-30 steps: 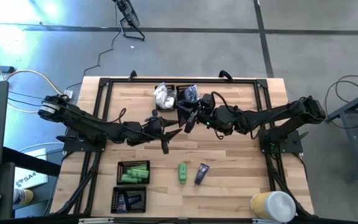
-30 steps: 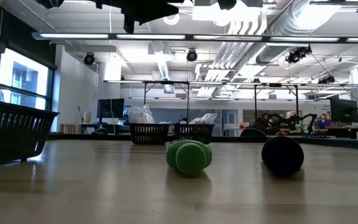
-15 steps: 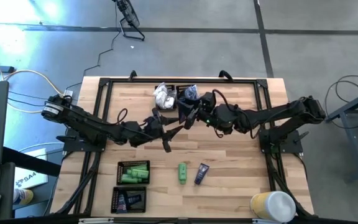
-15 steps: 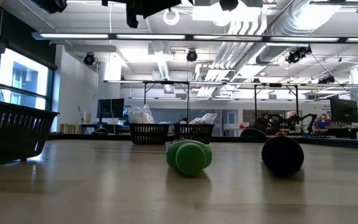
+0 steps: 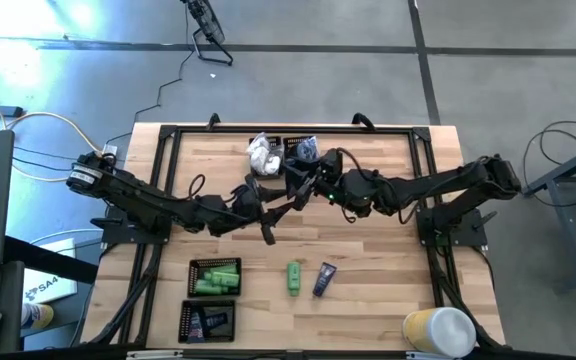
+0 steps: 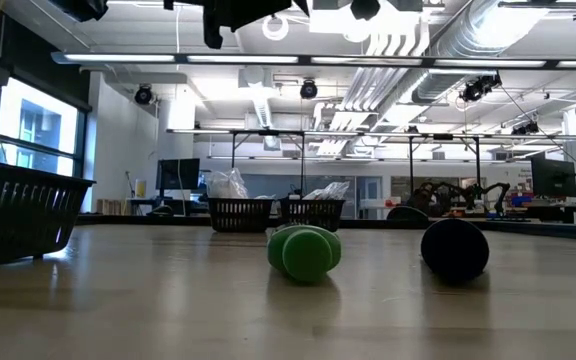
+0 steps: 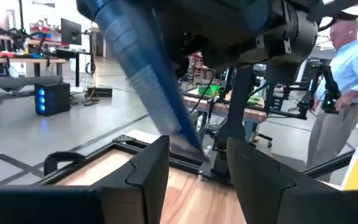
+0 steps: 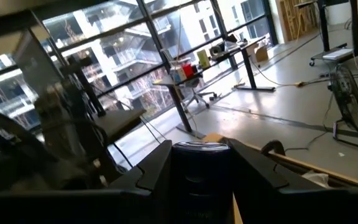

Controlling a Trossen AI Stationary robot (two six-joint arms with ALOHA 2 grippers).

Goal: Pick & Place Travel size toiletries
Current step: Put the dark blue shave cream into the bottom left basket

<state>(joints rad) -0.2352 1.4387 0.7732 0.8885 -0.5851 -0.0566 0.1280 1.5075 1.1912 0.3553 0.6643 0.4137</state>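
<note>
Both grippers meet high over the table's middle. My right gripper (image 5: 303,186) (image 8: 201,155) is shut on a dark navy tube (image 8: 201,183). My left gripper (image 5: 284,206) (image 7: 199,148) faces it with its fingers apart. A blurred blue tube (image 7: 145,74) slants down to the gap between them; whether it touches them I cannot tell. A green tube (image 5: 293,277) (image 6: 306,252) and a navy tube (image 5: 324,278) (image 6: 455,248) lie on their sides on the wood near the front. My right gripper pinches the navy tube's body between its two fingers, one on each side. The tube's round end (image 8: 201,148) stands up between the fingertips. The fingers reach in level from the table's right. The tube is lifted well clear of the table.
Two mesh trays stand at the far edge, one with white packets (image 5: 265,152), one with bagged dark pieces (image 5: 301,150). At the near left are a tray of green tubes (image 5: 215,277) and one of navy tubes (image 5: 208,320). A yellow-white cylinder (image 5: 438,330) stands near right. A person (image 7: 347,68) stands beyond the table.
My left gripper has tipped its fingers up a little without leaving its place. My right gripper has stayed where it was with the tube.
</note>
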